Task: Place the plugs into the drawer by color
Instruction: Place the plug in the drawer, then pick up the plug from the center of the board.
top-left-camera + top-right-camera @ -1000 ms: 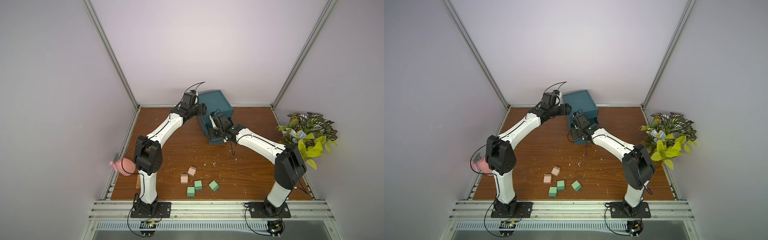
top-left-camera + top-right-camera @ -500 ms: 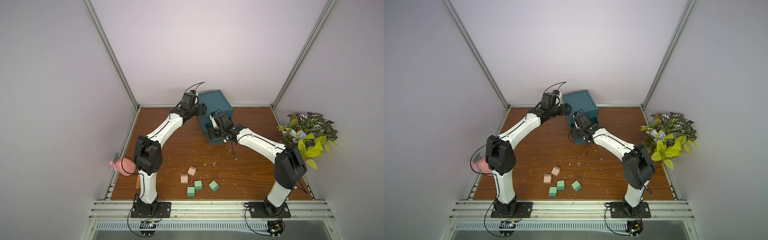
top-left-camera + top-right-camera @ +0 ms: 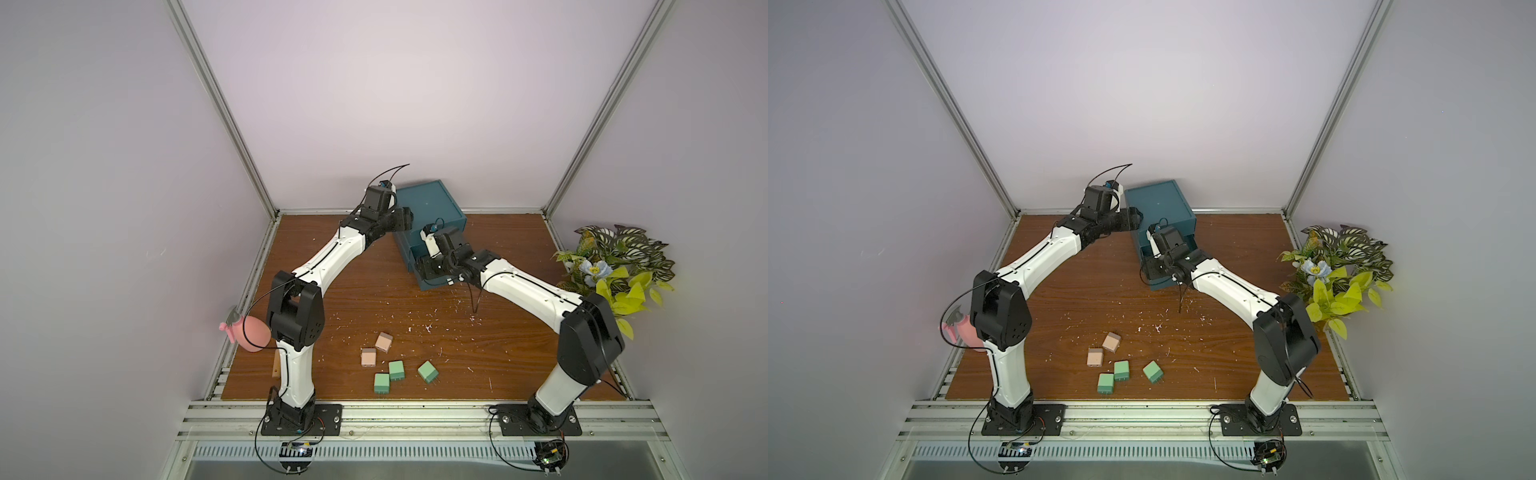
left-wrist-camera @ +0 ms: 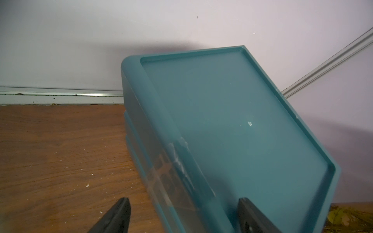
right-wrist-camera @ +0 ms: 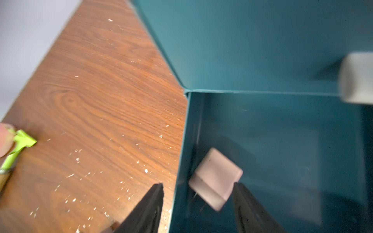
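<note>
1. Right gripper (image 5: 197, 184) is hovering over the open drawer (image 5: 282, 151), jaws spread, gripping nothing.
2. One peach plug (image 5: 216, 178) is lying inside that drawer, just beside one finger.
3. Left gripper (image 4: 183, 199) is straddling the cabinet (image 3: 430, 203) top edge, jaws parted, unclamped.
4. Two peach plugs (image 3: 383, 342) (image 3: 368, 357) and three green plugs (image 3: 396, 370) (image 3: 381, 383) (image 3: 427, 371) are sitting together on the table (image 3: 374, 282), well apart from the cabinet.

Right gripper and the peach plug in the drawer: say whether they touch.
Cannot tell. Right wrist view: one finger of the right gripper borders the blurred peach plug; neither contact nor gap shows.
</note>
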Controlling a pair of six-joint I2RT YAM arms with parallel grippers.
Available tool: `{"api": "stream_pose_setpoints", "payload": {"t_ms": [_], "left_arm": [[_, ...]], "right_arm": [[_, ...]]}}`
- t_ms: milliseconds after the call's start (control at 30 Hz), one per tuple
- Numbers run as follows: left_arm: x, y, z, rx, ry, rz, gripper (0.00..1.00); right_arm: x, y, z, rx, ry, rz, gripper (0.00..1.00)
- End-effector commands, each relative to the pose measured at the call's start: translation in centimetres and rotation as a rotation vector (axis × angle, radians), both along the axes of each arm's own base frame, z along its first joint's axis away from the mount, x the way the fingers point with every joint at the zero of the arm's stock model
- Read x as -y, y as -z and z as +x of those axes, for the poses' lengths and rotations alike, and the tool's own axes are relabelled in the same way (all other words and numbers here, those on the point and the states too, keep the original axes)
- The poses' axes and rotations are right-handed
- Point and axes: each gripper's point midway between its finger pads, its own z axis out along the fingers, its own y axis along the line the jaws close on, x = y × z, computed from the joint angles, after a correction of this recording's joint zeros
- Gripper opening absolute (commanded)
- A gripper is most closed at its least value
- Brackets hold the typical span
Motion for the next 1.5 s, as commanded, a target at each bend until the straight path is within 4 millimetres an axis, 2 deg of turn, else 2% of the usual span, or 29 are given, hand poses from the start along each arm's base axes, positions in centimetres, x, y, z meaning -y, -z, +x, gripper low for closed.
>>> {"api": "stream_pose_setpoints", "payload": {"t_ms": [0, 100, 333, 433, 533, 667, 833, 1467], "left_arm": [[-1.1, 1.8, -0.6, -0.052, -0.012, 0.04, 0.79], [-1.1, 1.8, -0.5, -0.053, -0.014, 0.04, 0.79], [-1.2, 1.8, -0.6, -0.053, -0.017, 0.04, 0.79], [-1.4, 1.8, -0.8, -0.051, -0.018, 0.044, 0.79], [-1.4, 1.9, -0.9, -0.05, -0.019, 0.043, 0.79], [-1.3, 1.9, -1.1, -0.052, -0.017, 0.041, 0.79], [-1.3, 1.8, -1.2, -0.051, -0.015, 0.046, 0.79], [-1.2, 2.4, -1.3, -0.063, -0.011, 0.046, 0.79]], "right_arm": [[-2.2, -4.5, -3.1, 0.156, -0.155, 0.077, 0.64], [-4.2, -3.4, -6.5, 0.192, -0.254, 0.053, 0.65], [-8.9, 2.4, -14.6, 0.147, -0.508, 0.009, 0.67], [-10.1, 4.4, -17.0, 0.138, -0.585, -0.023, 0.68], [-10.8, 5.7, -18.2, 0.135, -0.631, -0.051, 0.7], [-11.6, 6.9, -18.9, 0.128, -0.665, -0.056, 0.7], [-12.2, 8.6, -18.5, 0.113, -0.669, -0.103, 0.69], [-13.3, 11.3, -18.0, 0.098, -0.676, -0.189, 0.69]]}}
